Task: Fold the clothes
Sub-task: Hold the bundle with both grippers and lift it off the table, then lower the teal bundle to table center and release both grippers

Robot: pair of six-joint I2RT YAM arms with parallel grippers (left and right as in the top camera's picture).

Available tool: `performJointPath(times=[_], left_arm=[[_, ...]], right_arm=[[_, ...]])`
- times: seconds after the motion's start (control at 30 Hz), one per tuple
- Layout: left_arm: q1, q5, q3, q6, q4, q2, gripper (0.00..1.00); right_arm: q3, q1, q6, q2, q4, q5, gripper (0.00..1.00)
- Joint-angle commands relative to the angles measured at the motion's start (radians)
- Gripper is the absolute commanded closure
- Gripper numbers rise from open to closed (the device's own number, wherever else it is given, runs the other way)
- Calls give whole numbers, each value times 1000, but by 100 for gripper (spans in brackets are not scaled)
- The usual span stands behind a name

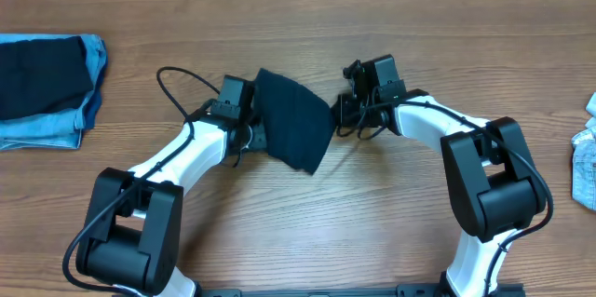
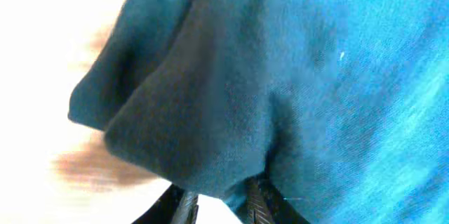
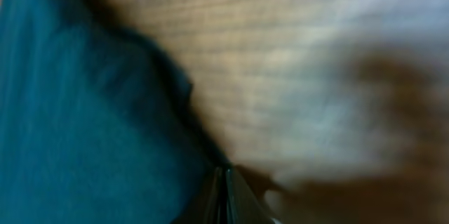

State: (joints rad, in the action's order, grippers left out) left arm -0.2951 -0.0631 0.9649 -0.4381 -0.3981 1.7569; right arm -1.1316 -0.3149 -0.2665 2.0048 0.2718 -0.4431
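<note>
Two pincers: each closed on one side of the same garment.
Left pincer (image 2: 221,203): fingers slightly apart, pinching a thick bunched fold of the navy shirt (image 1: 293,120).
Right pincer (image 3: 224,192): pressed together. The shirt's thin edge runs in at its tips, so it looks like a hem pinch, though blur hides the exact contact.
Navy shirt: lies as a fairly smooth, folded panel between the two pincers, at or just above the desk (image 1: 372,18).
Other clothes: a folded stack (image 1: 47,87) lies well out beyond the left pincer, and a pale denim piece (image 1: 587,162) well out beyond the right pincer.
Risk, right side: so little cloth is held that a sharp pull apart could slip the hem free, and the shirt would bunch up at the left pincer in a heap.
Risk, left side: the bunch probably traps several layers, so laying the shirt down like this could set a twisted, uneven fold.
</note>
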Motion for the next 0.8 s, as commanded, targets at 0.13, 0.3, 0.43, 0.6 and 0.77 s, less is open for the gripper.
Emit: performJointPath(times=[0.13,0.3,0.43,0.6,0.77], left_arm=[[87,15,-3,12,143,-5,69],[145,-9,-2,12,228,-5,66],[176,-63,3,12,284,-5,65],[205,-89,87,61,200,-5,64],[255,-87,294,126,-111,-5,64]], right_arm=[[-3,-37,-7,-64,175,-94,94],[-3,-134,-51,-129,255,-102,94],[-3,-242,-119,-137,254,-102,94],[-3,-333,-180,-139,255,17,94],[-3,-291,-158,-174,340,175,91]])
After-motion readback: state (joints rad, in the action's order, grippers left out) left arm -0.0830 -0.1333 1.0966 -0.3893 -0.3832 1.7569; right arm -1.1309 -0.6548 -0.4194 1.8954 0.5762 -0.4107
